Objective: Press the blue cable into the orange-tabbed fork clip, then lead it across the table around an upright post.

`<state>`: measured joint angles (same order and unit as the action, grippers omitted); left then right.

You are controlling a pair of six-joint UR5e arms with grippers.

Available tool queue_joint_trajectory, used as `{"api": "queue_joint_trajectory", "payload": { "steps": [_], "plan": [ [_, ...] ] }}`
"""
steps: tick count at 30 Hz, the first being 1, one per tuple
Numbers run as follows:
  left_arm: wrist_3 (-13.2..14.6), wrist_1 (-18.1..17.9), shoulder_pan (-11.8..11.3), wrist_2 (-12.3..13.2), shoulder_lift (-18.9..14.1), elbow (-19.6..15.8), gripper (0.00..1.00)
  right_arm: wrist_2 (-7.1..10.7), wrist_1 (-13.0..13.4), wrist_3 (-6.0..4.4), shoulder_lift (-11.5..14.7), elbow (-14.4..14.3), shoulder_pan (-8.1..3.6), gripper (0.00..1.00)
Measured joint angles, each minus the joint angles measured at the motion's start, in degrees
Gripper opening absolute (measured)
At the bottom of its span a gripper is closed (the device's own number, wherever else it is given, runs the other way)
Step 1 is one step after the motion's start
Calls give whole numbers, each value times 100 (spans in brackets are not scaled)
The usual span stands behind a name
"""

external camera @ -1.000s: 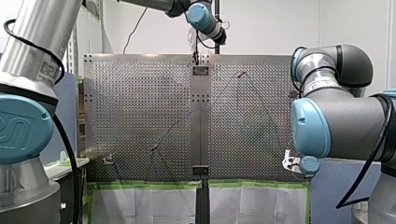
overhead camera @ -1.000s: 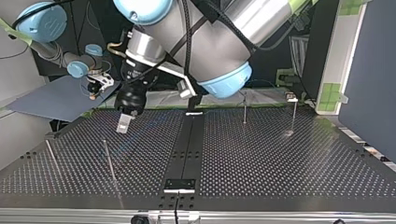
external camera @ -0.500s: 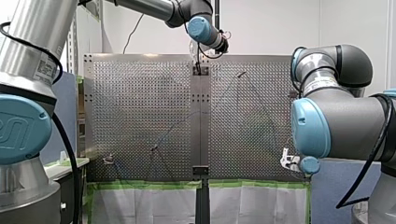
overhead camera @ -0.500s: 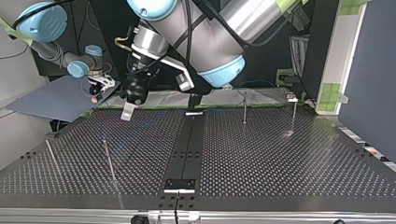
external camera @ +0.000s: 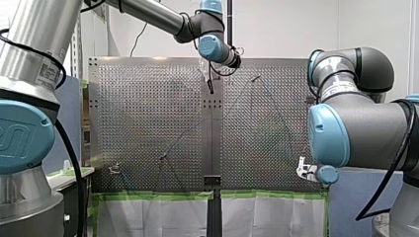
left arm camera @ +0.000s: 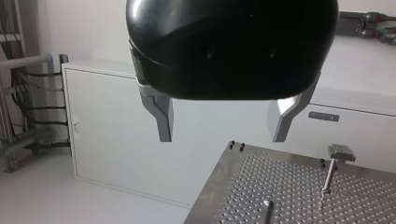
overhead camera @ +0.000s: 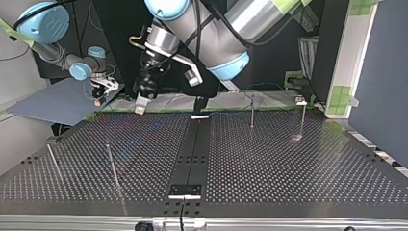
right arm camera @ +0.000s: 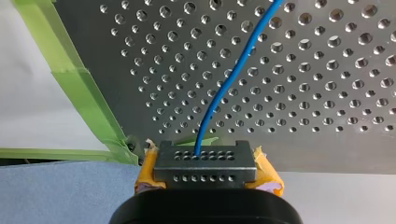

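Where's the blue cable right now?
Right wrist view: blue cable held by my right gripper, running ahead over the perforated table, beside the green tape.

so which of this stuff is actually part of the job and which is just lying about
Job: blue cable; my right claw, shut on it; my left claw, open; upright posts.
Lying about: green tape; grey sheet beside the table.

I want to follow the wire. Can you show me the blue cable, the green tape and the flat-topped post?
blue cable (right arm camera: pixel 233 74): right wrist view, middle of its visible run.
green tape (right arm camera: pixel 95 109): right wrist view, the slanted strip.
flat-topped post (left arm camera: pixel 328 176): left wrist view, middle of its shaft.
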<state>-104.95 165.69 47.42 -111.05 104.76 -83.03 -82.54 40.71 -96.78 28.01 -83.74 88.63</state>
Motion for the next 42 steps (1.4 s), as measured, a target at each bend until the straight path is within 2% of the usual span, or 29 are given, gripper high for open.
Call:
{"api": "queue_joint_trajectory", "payload": {
  "steps": [42],
  "plan": [
    [-113, -2266, -52, -79, -3, -2286, 100, 5, -27, 17, 0, -3, 52, 0]
  ]
}}
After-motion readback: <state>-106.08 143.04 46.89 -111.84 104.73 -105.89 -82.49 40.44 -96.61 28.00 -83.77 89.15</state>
